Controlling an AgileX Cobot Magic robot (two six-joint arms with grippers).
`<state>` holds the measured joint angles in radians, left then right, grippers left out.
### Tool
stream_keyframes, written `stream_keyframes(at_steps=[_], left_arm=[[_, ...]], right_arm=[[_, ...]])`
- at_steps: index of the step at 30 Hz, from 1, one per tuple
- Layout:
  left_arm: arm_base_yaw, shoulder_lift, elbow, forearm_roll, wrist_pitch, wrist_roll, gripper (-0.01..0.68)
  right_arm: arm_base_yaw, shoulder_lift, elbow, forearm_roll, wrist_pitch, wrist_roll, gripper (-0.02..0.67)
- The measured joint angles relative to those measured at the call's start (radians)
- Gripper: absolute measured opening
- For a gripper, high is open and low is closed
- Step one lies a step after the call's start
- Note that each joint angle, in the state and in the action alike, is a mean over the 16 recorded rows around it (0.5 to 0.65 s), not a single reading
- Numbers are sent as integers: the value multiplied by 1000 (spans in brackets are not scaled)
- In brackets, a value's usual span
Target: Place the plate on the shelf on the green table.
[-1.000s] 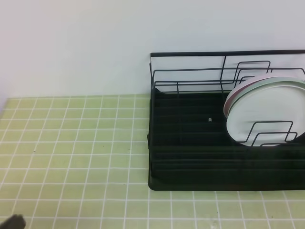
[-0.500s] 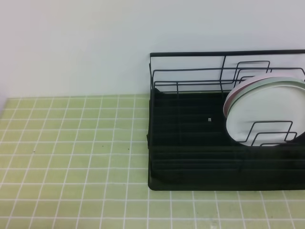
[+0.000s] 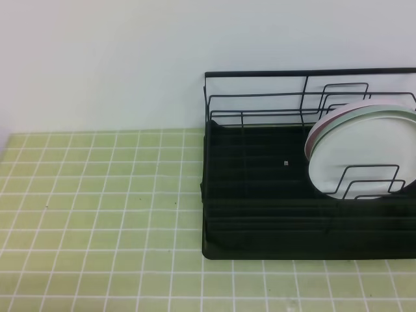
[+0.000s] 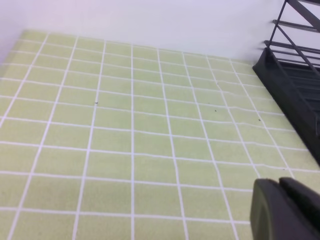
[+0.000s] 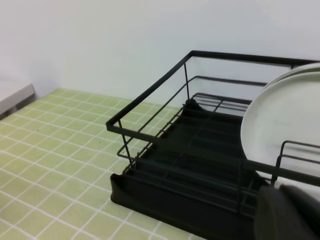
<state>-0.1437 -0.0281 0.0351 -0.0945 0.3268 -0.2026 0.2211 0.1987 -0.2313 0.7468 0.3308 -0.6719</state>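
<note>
Plate (image 3: 354,156), plain white and round, is held upright among the black wire shelf's (image 3: 260,195) dividers at the green tiled surface's (image 3: 97,195) right edge; both jaws are closed, empty.

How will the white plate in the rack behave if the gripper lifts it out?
The plate looks rigid and smooth, so probably slippery in a pinch grip. It leans on edge between the shelf dividers, so once freed it could roll or tip. Likely breakable if dropped.

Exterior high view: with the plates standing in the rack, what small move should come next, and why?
Probably just hold both arms back. The white plate stands upright among the dividers of the shelf on the green table, in front of the pink-rimmed plate; both jaws are shut and empty.
</note>
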Motion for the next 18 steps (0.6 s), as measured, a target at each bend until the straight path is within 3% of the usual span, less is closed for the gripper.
stream_keyframes(at_steps=[9,18], left_arm=[[0,0,5,1,-1,-1,-2],[0,0,5,1,-3,-1,-2]], right_arm=[[0,1,3,-28,1,1,-2],[0,1,18,-245,-56,148,-2]])
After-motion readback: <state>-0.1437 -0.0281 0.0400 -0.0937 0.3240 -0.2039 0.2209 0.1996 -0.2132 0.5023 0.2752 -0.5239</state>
